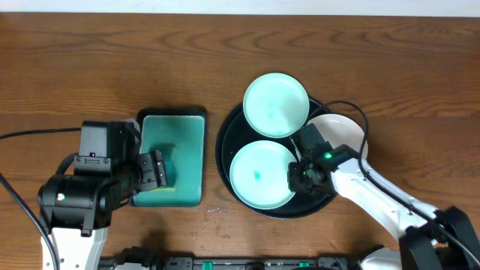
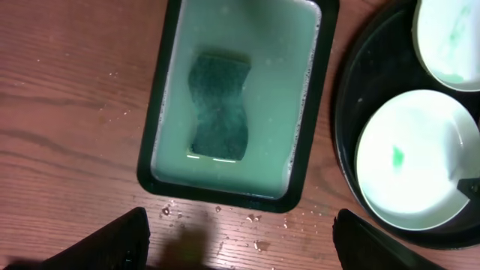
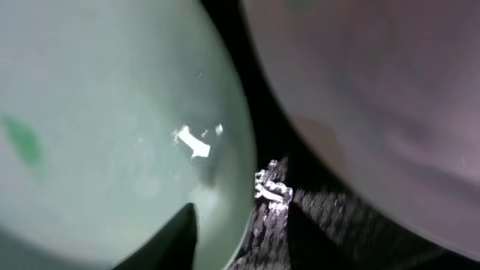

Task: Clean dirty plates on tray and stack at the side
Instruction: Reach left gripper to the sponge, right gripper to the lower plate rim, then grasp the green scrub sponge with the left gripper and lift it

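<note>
Black tray (image 1: pixel 224 146), right of centre on the counter (image 1: pixel 112 60), holds all three dirty plates (image 1: pixel 276 105), none stacked aside, so barely started: right fingers (image 3: pixel 176 240) straddle the rim of the smudged near plate (image 1: pixel 259 176), clamp unclear, left fingers (image 2: pixel 112 244) spread near the sponge (image 2: pixel 217 105).

- The brown wooden table (image 1: pixel 112 60) carries everything.
- A round black tray (image 1: pixel 223 150) sits on it, right of centre.
- A rectangular, dark-rimmed tub of water lies just left of the tray, not touching it.
- Water droplets (image 2: pixel 259 245) speckle the wood by the tub's near edge.
</note>
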Controlling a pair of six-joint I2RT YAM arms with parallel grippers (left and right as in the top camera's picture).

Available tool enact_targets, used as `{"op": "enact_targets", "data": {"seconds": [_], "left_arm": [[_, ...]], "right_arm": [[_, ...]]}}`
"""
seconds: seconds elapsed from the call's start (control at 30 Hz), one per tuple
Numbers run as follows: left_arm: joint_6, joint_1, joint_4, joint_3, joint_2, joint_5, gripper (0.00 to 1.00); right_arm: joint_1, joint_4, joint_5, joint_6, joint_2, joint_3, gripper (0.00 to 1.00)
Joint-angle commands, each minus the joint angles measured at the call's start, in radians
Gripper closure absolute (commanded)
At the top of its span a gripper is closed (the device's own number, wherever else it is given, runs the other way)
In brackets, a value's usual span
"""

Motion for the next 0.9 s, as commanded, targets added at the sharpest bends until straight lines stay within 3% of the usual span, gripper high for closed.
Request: {"op": "enact_targets", "data": {"seconds": [0.0,0.07,0.13,0.2,0.7,0.87], "left_arm": [[-0.033,0.003,-0.002,0.01,0.018,-0.029,0.21],[-0.037,0.003,0.001,0.003,0.034,-0.029,0.21],[-0.045,0.003,0.01,-0.01,0.06,-0.025,0.21],[-0.058,0.003,0.022,-0.03,0.093,-0.025,0.21],[-0.114,0.003,0.321,-0.192,0.467,-0.037,0.34],[-0.114,0.006,0.39,-0.192,0.624,-0.118,0.49]], "right_arm": [[0.007,0.032,0.052,0.037,0.057,0.001,0.74],[0.007,0.069,0.06,0.037,0.084,0.001,0.79],[0.005,0.099,0.063,0.037,0.107,0.001,0.92],[-0.002,0.101,0.063,0.037,0.108,0.001,0.99],[-0.014,0.102,0.063,0.037,0.108,0.001,0.99],[-0.013,0.099,0.067,0.036,0.108,0.001,0.99]]}}
